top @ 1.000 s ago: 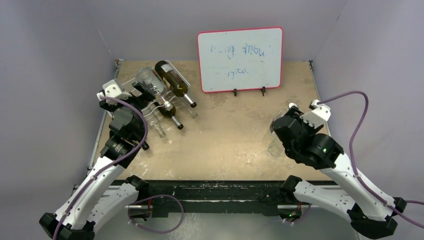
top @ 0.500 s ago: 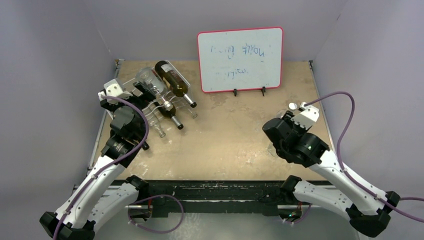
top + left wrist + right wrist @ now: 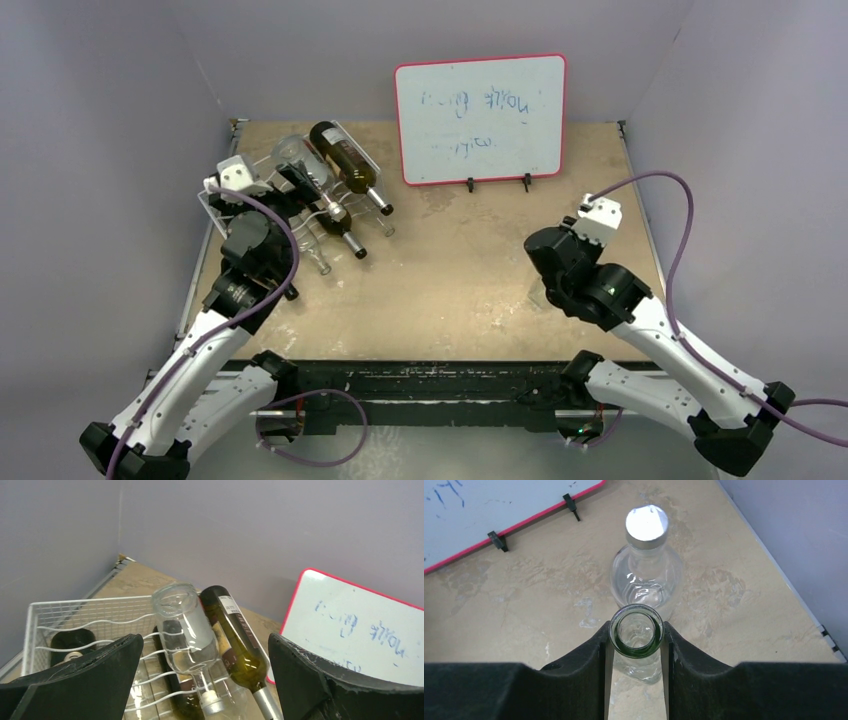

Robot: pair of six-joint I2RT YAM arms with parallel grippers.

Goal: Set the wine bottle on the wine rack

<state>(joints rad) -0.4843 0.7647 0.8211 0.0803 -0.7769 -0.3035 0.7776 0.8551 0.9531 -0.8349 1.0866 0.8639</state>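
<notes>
Two bottles stand upright at the right side of the worktop (image 3: 450, 290). The near one, the open-mouthed wine bottle (image 3: 636, 611), sits between the fingers of the right gripper (image 3: 636, 632), which press against its neck on both sides just under the rim. The capped clear bottle (image 3: 646, 565) stands right behind it; whether they touch I cannot tell.

The left gripper (image 3: 202, 642) hangs wide open and empty over the near side of the wine rack (image 3: 60, 615) in the far left corner. Several bottles already lie in the rack, among them a clear one (image 3: 187, 625) and a dark labelled one (image 3: 235, 640).

The wine bottle is glass: stiff, smooth and breakable, with most of its weight well below the grip. Held by the neck it will likely hang steady while upright but could slip or swing once tilted. The lip at the mouth gives the fingers something to catch on. A hold lower down would probably suit laying it flat.

Lifting straight up looks safest, given the capped bottle behind and the worktop edge and wall close on the right. The middle of the worktop offers open room for the carry, in front of the whiteboard (image 3: 480, 118). At the rack, space is tight between the stored bottles, the left arm and the corner walls.
</notes>
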